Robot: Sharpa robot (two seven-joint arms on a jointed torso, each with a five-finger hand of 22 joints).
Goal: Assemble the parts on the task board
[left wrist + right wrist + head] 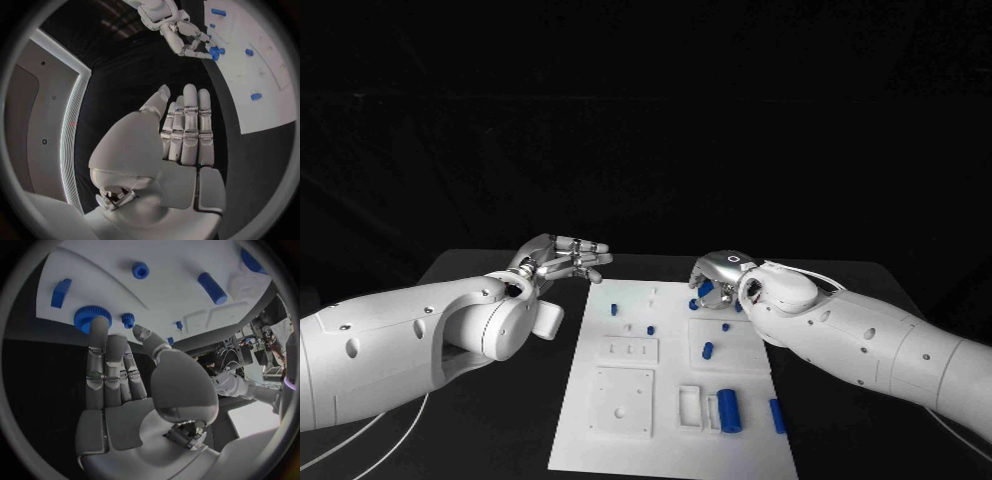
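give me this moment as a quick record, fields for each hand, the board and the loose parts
left hand: off the far left corner of the task board, fingers apart, holding nothing
right hand: over the board's far right part, a fingertip on the blue gear; grip unclear
task board: white plate in the middle of the black table
large blue cylinder: lying at the near right of the board
small blue pegs: scattered mid-board
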